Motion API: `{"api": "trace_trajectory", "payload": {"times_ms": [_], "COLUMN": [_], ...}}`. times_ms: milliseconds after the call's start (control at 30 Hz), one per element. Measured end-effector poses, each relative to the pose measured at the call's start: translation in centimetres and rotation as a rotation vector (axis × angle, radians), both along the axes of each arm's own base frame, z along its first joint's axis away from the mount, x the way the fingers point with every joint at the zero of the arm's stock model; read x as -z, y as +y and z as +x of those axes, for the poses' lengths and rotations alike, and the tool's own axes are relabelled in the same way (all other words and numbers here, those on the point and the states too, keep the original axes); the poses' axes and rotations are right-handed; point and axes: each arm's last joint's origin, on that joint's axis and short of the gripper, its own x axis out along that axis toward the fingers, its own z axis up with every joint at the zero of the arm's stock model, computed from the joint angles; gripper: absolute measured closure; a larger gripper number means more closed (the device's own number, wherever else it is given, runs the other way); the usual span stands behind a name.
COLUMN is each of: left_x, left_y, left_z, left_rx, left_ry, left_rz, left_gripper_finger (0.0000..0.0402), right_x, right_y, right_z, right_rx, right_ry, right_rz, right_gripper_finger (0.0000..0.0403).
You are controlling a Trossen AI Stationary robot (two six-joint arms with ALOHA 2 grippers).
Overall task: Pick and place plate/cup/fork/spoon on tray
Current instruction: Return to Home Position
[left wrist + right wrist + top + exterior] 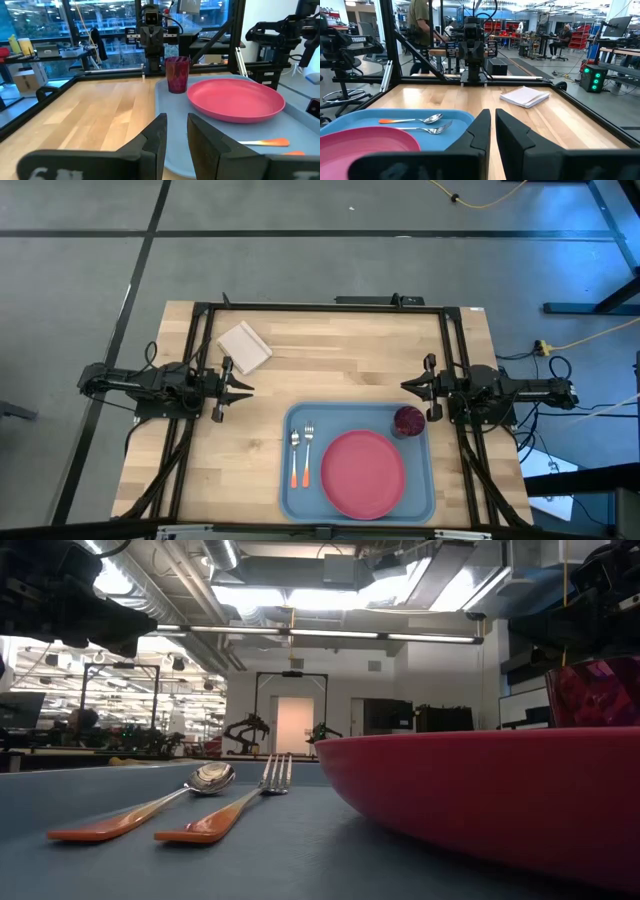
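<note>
The light-blue tray [292, 498] lies on the table's near half. On it rest the pinkish-red plate [362, 472], the dark red cup [408, 421] upright at the tray's far right corner, and the spoon [295, 455] and fork [308, 452] side by side left of the plate, heads pointing to the far edge. My left gripper [250, 389] is open and empty above the bare table, left of the tray's far left corner. My right gripper [405, 386] is shut and empty just beyond the tray's far edge, near the cup.
A white square pad [244, 347] lies on the table at the far left, beyond my left gripper. A dark frame [320, 307] runs along the table's far edge and both sides. Bare wood lies between the two grippers and left of the tray.
</note>
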Motion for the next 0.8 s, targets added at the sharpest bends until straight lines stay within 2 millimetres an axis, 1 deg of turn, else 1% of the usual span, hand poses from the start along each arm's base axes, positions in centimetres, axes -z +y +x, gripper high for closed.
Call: {"api": "trace_trajectory", "payload": {"times_ms": [567, 633, 800], "left_x": [0.0, 0.0, 0.0], "left_y": [0.0, 0.0, 0.0], "left_z": [0.0, 0.0, 0.0], "left_rx": [-0.003, -0.003, -0.003], "left_ry": [-0.001, -0.001, -0.001], "left_rz": [-0.001, -0.001, -0.001], "left_gripper_finger": [0.0333, 0.0333, 0.0333], "right_x": [0.0, -0.2, -1.4], "right_y": [0.0, 0.0, 0.0], "right_z": [0.0, 0.0, -0.2], "right_rx": [0.000, 0.000, 0.000], "right_ry": [-0.003, -0.021, -0.140], "right_rz": [0.000, 0.001, 0.005], "right_gripper_finger": [0.0370, 0.0370, 0.0370]}}
